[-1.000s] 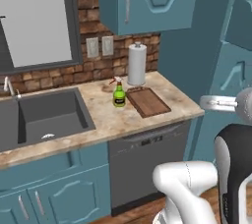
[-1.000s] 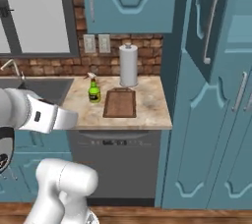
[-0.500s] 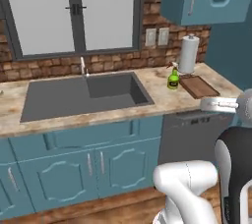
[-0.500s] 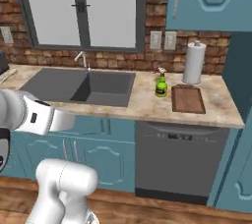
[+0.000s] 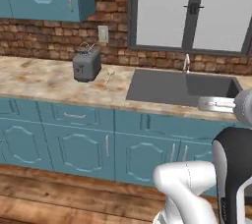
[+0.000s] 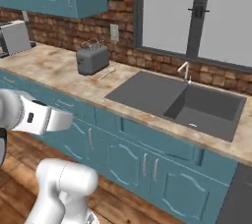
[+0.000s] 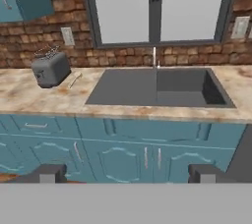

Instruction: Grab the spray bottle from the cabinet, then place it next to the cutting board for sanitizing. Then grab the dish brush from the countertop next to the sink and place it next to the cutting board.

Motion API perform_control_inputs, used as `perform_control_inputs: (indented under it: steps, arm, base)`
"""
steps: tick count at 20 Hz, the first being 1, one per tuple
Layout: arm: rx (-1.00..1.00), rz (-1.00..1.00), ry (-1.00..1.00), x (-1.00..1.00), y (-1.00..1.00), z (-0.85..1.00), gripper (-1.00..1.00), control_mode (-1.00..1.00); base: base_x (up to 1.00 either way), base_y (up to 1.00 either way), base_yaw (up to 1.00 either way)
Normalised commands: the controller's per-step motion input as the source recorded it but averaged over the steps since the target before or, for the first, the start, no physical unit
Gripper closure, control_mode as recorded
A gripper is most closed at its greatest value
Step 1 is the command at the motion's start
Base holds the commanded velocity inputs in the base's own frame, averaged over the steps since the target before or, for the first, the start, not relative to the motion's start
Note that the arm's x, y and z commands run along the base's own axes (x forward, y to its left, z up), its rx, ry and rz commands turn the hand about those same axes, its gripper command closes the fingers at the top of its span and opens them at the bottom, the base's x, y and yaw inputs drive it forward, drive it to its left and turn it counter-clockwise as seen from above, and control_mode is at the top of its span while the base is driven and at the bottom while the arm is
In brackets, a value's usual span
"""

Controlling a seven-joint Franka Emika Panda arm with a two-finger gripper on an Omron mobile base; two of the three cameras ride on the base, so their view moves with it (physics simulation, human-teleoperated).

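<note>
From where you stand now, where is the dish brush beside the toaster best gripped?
Probably grip the dish brush at mid-handle, coming straight down from above, jaws across its width. It is a thin stick lying flat on the countertop, slanted, apart from the toaster.

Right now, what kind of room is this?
A home kitchen, rendered: a dark sink with a chrome faucet set in a marbled countertop, a grey toaster, and teal cabinets below.

We are looking at a home kitchen, marbled bench [image 5: 44, 78] running along a brick wall, sink [image 7: 157, 88] sitting under a window [image 7: 155, 7], toaster [image 5: 86, 65] standing beside it, teal cupboards [image 6: 133, 154] lining below.
</note>
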Motion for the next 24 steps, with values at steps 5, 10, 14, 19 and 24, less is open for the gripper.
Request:
perform_control_inputs:
  steps: [5, 10, 14, 19, 24]
  arm:
    - [0.0, 0.0, 0.0, 0.0, 0.0, 0.0, -1.0, 1.0]
    - [0.0, 0.0, 0.0, 0.0, 0.0, 0.0, -1.0, 1.0]
    - [0.0, 0.0, 0.0, 0.0, 0.0, 0.0, -1.0, 1.0]
    - [0.0, 0.0, 0.0, 0.0, 0.0, 0.0, -1.0, 1.0]
    - [0.0, 0.0, 0.0, 0.0, 0.0, 0.0, -1.0, 1.0]
  base:
    - [0.01, 0.73, 0.66]
    - [0.59, 0.06, 0.07]
    - [1.0, 0.26, -0.06]
    - [1.0, 0.93, -0.17]
    - [0.9, 0.93, -0.3]
